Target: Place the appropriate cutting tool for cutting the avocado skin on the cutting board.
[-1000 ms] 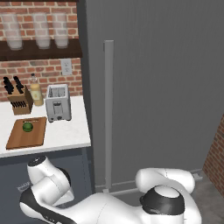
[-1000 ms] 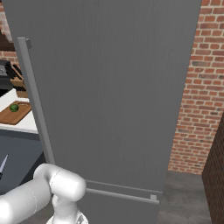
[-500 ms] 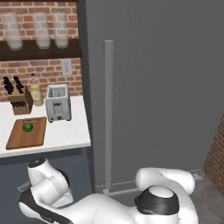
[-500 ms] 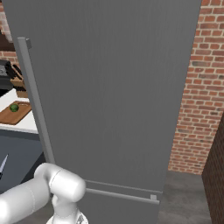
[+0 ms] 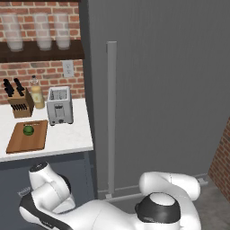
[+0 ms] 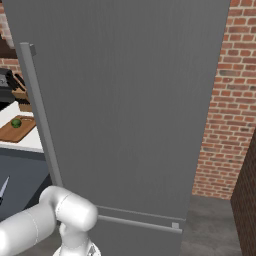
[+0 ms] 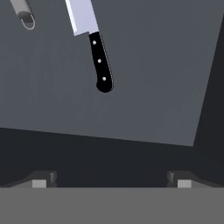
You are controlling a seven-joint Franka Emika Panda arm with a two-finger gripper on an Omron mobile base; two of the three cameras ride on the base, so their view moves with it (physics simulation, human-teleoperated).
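Your hand point(image 7: 111, 183) has its fingers spread wide, and flat grey surface lies open between them and the knife point(image 7: 92, 40) at 12 o'clock. At 11 o'clock a silver tool handle point(image 7: 22, 12) lies well apart from the blade, with bare surface between. On the white worktop point(image 5: 67, 137), the cutting board point(image 5: 20, 142) is bare around the avocado point(image 5: 28, 130). Behind it at 12 o'clock the knife block point(image 5: 19, 102), a bottle point(image 5: 37, 95) and the toaster point(image 5: 59, 105) stand. The tall grey fridge point(image 5: 170, 90) walls off the worktop's 3 o'clock side.
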